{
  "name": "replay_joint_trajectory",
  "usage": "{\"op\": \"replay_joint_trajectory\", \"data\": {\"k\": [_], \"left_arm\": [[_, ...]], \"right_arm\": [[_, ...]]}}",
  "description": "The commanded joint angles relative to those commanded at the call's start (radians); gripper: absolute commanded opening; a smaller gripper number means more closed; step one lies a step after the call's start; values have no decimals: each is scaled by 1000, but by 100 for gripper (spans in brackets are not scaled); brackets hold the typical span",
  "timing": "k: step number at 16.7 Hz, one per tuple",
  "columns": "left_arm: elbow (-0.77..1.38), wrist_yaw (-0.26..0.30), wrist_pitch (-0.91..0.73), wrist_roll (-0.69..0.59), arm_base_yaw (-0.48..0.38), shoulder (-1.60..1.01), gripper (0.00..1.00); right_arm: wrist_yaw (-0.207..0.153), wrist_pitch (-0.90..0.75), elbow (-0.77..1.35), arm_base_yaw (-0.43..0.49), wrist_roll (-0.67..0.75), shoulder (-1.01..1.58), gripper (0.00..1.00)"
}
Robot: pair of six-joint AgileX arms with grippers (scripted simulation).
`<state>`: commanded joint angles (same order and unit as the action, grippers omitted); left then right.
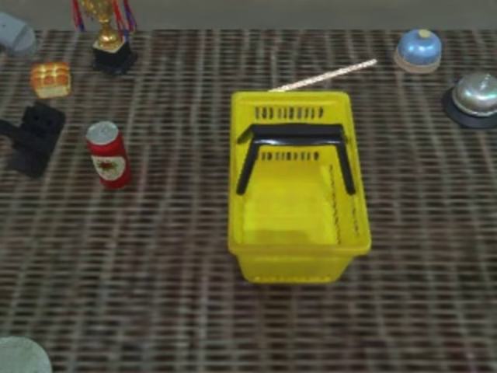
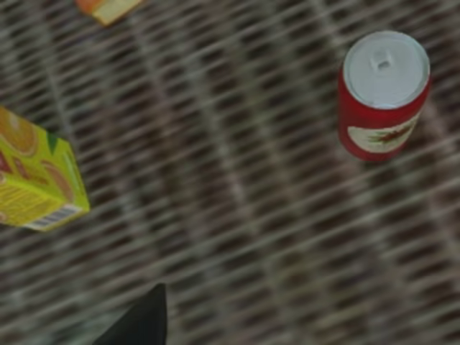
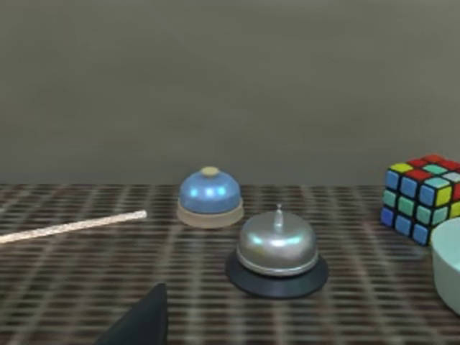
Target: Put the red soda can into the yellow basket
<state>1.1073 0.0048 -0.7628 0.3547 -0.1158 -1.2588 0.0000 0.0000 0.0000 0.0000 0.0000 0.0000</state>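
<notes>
The red soda can (image 1: 108, 155) stands upright on the woven mat at the left, apart from everything; its silver top also shows in the left wrist view (image 2: 384, 90). The yellow basket (image 1: 342, 233) sits in the middle of the table, black handles folded across its far half, nothing inside. My left gripper (image 1: 35, 136) hovers at the far left, just left of the can and not touching it. Only one dark finger (image 2: 144, 323) shows in its wrist view, with a wide bare gap beside it. My right arm is outside the top view; one finger (image 3: 147, 316) shows, holding nothing.
A trophy (image 1: 109, 39) and a bread loaf (image 1: 50, 78) stand behind the can. A yellow juice box (image 2: 36, 176) lies near the left gripper. A white stick (image 1: 326, 76), blue bell (image 1: 418, 50) and silver bell (image 1: 475, 95) sit at the back right, near a colour cube (image 3: 424, 198).
</notes>
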Motion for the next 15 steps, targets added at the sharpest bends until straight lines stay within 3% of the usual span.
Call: {"op": "replay_joint_trajectory", "data": {"k": [8, 15], "left_arm": [[680, -1, -434, 206, -63, -790, 100], [909, -1, -555, 271, -83, -1010, 100]], "right_arm": [[0, 0, 0, 0, 0, 0, 100], [0, 0, 0, 0, 0, 0, 100]]}}
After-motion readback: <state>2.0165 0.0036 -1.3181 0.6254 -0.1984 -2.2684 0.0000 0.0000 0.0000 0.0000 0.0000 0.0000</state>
